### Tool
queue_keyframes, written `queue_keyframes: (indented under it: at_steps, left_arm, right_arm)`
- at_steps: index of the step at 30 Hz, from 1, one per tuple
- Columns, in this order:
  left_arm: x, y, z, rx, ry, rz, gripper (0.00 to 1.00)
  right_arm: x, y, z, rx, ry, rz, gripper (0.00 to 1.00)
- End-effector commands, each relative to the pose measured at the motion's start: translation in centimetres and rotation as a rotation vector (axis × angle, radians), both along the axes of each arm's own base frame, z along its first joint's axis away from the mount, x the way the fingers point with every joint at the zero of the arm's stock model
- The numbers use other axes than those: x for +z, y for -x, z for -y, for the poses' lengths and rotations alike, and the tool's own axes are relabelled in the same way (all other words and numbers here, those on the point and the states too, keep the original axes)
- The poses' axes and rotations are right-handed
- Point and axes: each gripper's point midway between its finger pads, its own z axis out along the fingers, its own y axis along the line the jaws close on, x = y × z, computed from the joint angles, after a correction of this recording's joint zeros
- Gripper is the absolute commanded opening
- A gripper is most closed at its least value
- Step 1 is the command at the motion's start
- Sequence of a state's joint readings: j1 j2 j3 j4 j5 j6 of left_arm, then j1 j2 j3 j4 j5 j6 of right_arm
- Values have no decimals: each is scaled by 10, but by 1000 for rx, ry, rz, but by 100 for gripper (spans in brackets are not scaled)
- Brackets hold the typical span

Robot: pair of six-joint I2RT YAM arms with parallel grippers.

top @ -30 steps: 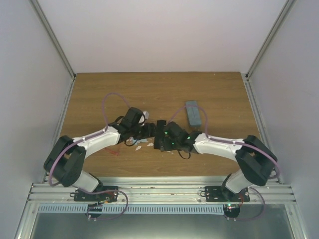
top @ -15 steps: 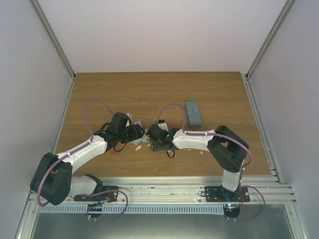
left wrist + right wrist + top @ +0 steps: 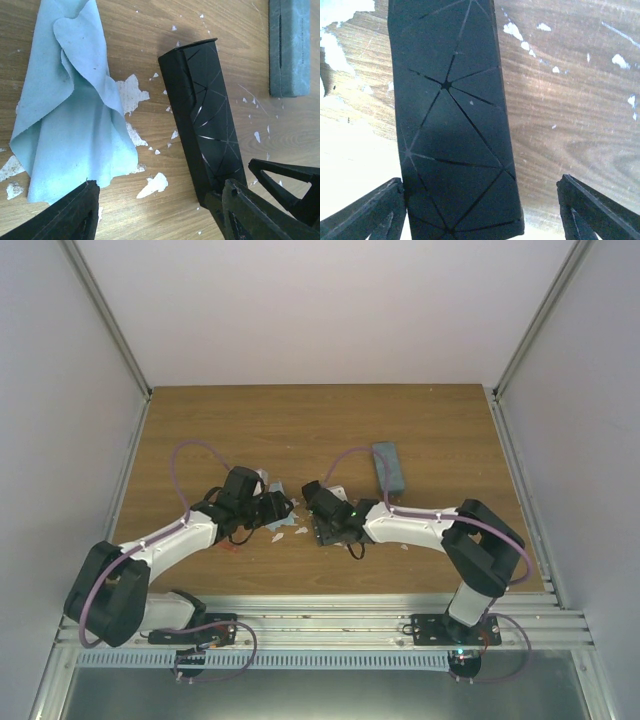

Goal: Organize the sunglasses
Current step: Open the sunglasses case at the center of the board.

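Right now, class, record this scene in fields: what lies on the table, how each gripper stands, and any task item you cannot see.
table: wood, with white chipped spots
cloth: light blue, crumpled, left of black case
black case: lying flat, patterned with thin lines
grey case: lying flat, apart from black case
left gripper: open, holding nothing
right gripper: open, one finger on each side of black case
sunglasses: not visible in any view

Even, diffuse light is cast from overhead, and only faint shadows are thrown. In the right wrist view the table (image 3: 350, 150) is washed out by glare left of the right tool (image 3: 480, 182), whose edges are rendered soft, possibly out of focus.
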State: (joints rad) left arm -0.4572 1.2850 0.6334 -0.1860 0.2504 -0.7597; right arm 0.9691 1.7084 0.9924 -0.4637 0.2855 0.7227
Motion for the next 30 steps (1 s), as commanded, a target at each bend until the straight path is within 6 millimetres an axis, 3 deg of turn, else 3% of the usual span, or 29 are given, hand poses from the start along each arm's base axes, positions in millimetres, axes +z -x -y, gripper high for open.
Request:
queue_keyframes:
  at_steps: [1, 12, 19, 30]
  left_arm:
    - [-1, -7, 4, -15, 18, 30, 68]
    - [-5, -12, 16, -54, 50, 15, 68]
    - [-10, -18, 23, -65, 63, 6, 67]
    - [-13, -31, 41, -110, 138, 29, 62]
  right_arm:
    - [3, -7, -3, 78, 3, 32, 80]
    - [1, -9, -14, 154, -48, 26, 55]
    - [3, -12, -10, 151, -63, 20, 47]
    - [17, -3, -18, 209, -305, -61, 44]
